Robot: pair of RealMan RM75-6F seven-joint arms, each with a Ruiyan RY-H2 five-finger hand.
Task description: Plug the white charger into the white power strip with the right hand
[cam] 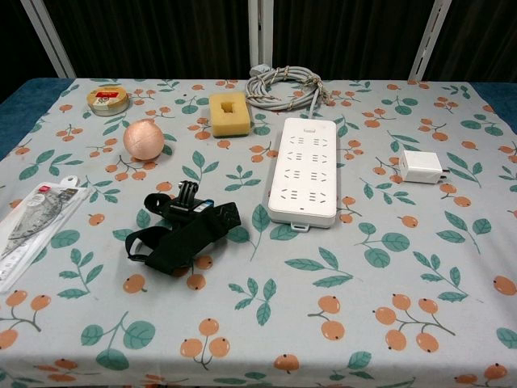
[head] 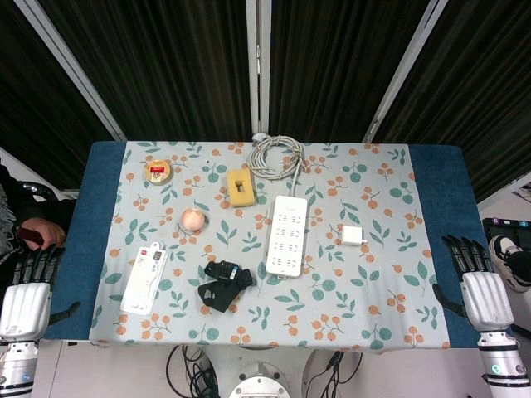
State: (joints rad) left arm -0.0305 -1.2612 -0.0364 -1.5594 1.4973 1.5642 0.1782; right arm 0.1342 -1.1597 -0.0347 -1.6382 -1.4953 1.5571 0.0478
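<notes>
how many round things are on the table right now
2: a round tin at the far left corner, and a pink ball just nearer, left of the power strip.

The right hand (head: 485,286) rests off the table's lower right edge with fingers spread, and the cloth between it and the white charger (head: 354,235) lies bare. The charger sits just right of the white power strip (head: 286,235), a narrow strip of cloth between them. The coiled cable (head: 276,155) crowds the strip's top end. Left of the strip, the black strap mount (head: 223,283) lies near its lower corner, the yellow sponge (head: 240,187) near its upper corner.
</notes>
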